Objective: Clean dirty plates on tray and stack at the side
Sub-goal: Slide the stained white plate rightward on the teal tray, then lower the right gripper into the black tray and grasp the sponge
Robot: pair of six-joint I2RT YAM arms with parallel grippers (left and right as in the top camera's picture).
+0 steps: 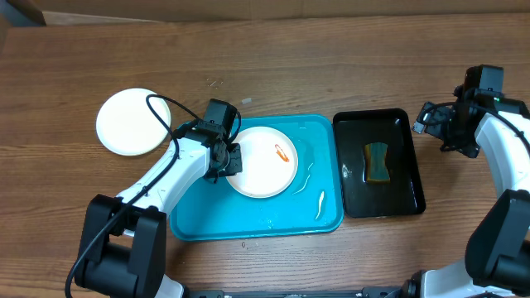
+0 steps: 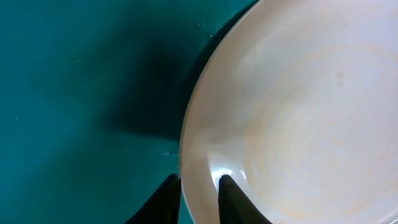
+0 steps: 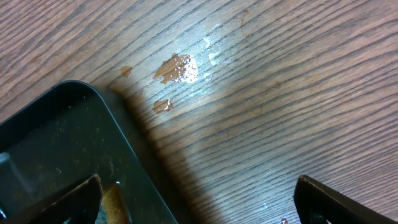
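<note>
A white plate (image 1: 263, 161) with a small orange smear (image 1: 283, 153) lies in the turquoise tray (image 1: 248, 222). My left gripper (image 1: 230, 159) is at the plate's left rim. In the left wrist view the plate (image 2: 298, 112) fills the right side over the tray (image 2: 74, 93). There the left gripper (image 2: 199, 180) is part open at the rim, one finger outside it and one inside. A second white plate (image 1: 132, 122) lies on the table left of the tray. My right gripper (image 1: 437, 126) hangs open beside the black tray, holding nothing.
A black tray (image 1: 379, 161) right of the turquoise one holds a yellow-green sponge (image 1: 378, 161). The right wrist view shows the right gripper (image 3: 199, 183) over bare wood, the black tray's corner (image 3: 56, 143) and wet brown spots (image 3: 177, 67). Water streaks (image 1: 319, 203) lie in the turquoise tray.
</note>
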